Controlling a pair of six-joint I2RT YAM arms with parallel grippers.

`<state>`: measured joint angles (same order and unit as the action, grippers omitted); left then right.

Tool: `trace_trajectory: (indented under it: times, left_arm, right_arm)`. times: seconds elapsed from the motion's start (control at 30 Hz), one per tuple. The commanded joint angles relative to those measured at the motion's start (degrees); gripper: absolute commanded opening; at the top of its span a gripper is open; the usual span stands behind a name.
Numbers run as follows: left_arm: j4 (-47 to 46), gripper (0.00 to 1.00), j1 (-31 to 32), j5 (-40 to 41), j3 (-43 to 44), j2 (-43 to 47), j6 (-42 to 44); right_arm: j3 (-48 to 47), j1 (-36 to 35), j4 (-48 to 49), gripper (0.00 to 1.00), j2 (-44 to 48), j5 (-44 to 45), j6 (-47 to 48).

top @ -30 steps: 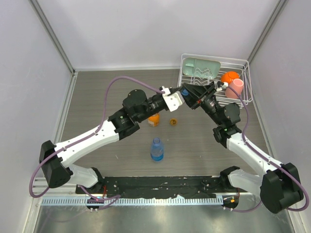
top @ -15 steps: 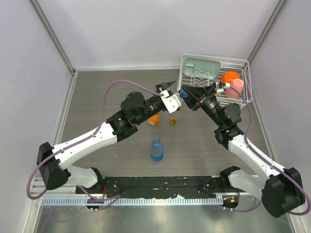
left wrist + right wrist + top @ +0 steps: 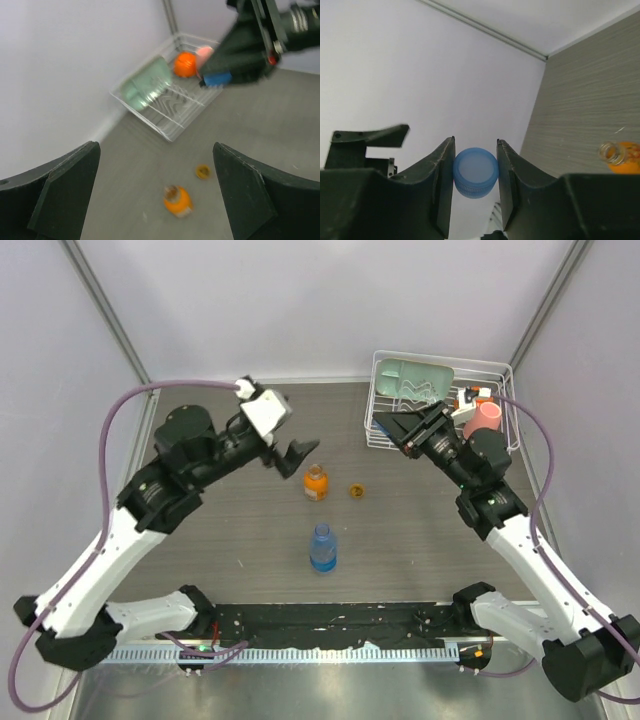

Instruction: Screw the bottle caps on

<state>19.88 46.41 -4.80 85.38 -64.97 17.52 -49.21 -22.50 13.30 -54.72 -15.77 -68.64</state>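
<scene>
My right gripper [image 3: 475,142] is shut on the blue cap [image 3: 475,172], held in the air in front of the rack. The same cap [image 3: 217,79] shows in the left wrist view at the tips of the right gripper [image 3: 240,50]. My left gripper [image 3: 295,455] hangs open and empty above the squat orange bottle [image 3: 316,482], whose neck is uncapped [image 3: 178,200]. The small orange cap [image 3: 356,490] lies on the table just right of that bottle. The taller clear bottle [image 3: 322,548] with its blue label stands nearer the arm bases, uncapped.
A white wire rack [image 3: 505,445] stands at the back right. It holds a pale green dish [image 3: 415,375], a pink cup [image 3: 483,420] and an orange ball [image 3: 184,64]. Grey walls close in the table on three sides.
My left gripper has opened and swung back to the left. The right gripper keeps the cap and has drawn slightly back towards the rack.
</scene>
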Motion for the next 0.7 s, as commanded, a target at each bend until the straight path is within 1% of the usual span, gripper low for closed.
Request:
trace_trajectory:
  times: [0.0, 0.03, 0.07, 0.1, 0.13, 0.17, 0.27, 0.4, 0.5, 0.6, 0.63, 0.67]
  left_arm:
    - [16.72, 1.0, -4.22, -17.7, -11.95, 8.84, -12.76]
    - [14.07, 1.0, -4.31, -18.14, -20.26, 11.24, -13.73]
    - [11.18, 1.0, -4.31, -18.75, -23.82, 13.97, -14.52]
    - [6.01, 0.99, -4.31, -18.76, -26.73, 17.04, -15.92]
    - [4.57, 1.0, -4.31, -19.11, -29.89, 17.68, -17.15]
    - [4.12, 1.0, -4.31, -21.02, -30.53, 17.77, -18.91]
    - [2.8, 1.0, -4.31, -22.88, -31.94, 16.11, -20.59]
    - [-3.34, 1.0, -4.31, -24.02, -34.58, 15.05, -21.03]
    - [-3.97, 1.0, -4.4, -26.22, -35.54, 13.82, -21.03]
    - [-6.86, 1.0, -4.31, -28.95, -37.3, 13.73, -21.9]
    - [-7.31, 1.0, -4.31, -30.87, -37.48, 13.73, -22.17]
    - [-7.66, 1.0, -4.31, -31.84, -37.57, 13.12, -22.44]
  right_arm:
    - [-6.07, -0.26, -11.26, 0.16, 2.68, 4.08, 13.96]
    - [-6.77, -0.26, -11.8, 0.17, 2.77, 4.43, 15.45]
    - [-7.04, -0.26, -12.59, 0.17, 3.04, 4.52, 15.99]
    - [-7.21, -0.26, -12.86, 0.18, 3.04, 4.61, 16.34]
    - [-7.48, -0.26, -12.86, 0.18, 3.13, 4.78, 16.78]
    - [-7.39, -0.35, -12.95, 0.18, 3.48, 4.96, 16.87]
    - [-6.87, -0.17, -12.86, 0.18, 4.0, 5.48, 16.96]
    - [-5.81, -0.26, -12.86, 0.18, 5.41, 6.36, 16.96]
    - [-5.55, -0.26, -12.86, 0.19, 5.76, 6.54, 17.31]
    - [-5.81, -0.17, -12.86, 0.19, 6.03, 6.72, 17.93]
    - [-5.81, -0.26, -12.86, 0.19, 6.11, 6.72, 18.19]
    - [-5.81, -0.17, -14.43, 0.19, 6.12, 6.72, 18.37]
